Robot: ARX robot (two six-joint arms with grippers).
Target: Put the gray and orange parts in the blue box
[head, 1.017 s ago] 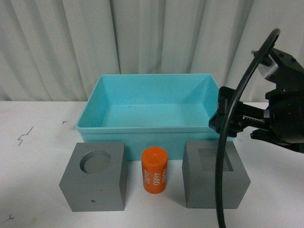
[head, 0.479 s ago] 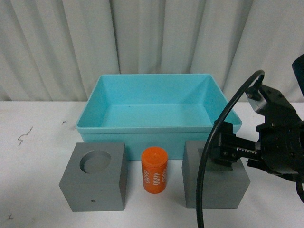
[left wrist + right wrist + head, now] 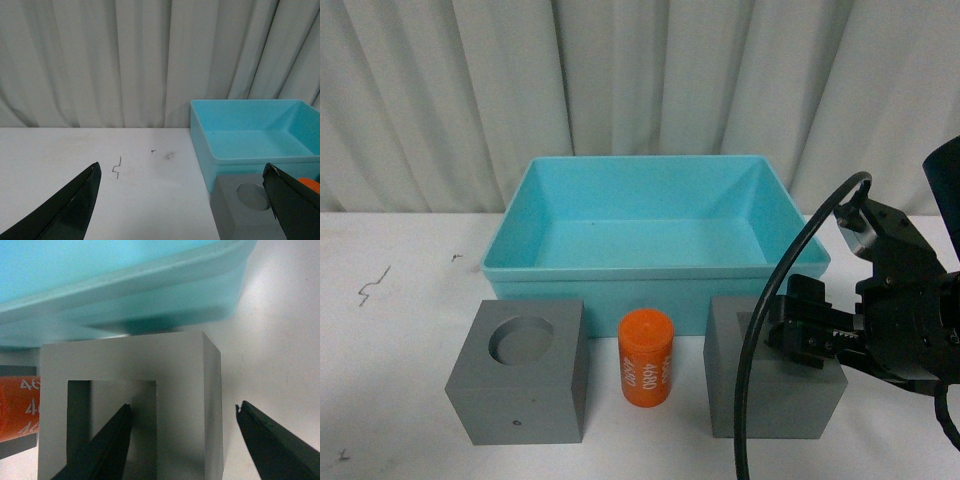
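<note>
Lowered from beside the right corner of the blue box [image 3: 650, 268], the right pincer [image 3: 184, 407] is now being settled onto the gray cube with the square recess [image 3: 775, 385]. Its jaws are being closed. In the right wrist view one finger is being dipped into the square recess while the other is being kept outside the cube, so one wall is being straddled but not yet clamped. The left pincer [image 3: 181, 167] is being held released, above the bare white surface [image 3: 400, 300] and well apart from the parts; it is not being shown in the front view.

Just beside that cube, the orange cylinder [image 3: 647, 358] is being left upright on the surface, and beyond it the gray cube with the round recess [image 3: 520, 372] is also being left untouched. All three parts are being kept in a row in front of the blue box, which is being shown with nothing inside.

The task is therefore being judged as barely begun. The first grasp is already being made, and lifting over the rim and releasing are being left to do for every part.
</note>
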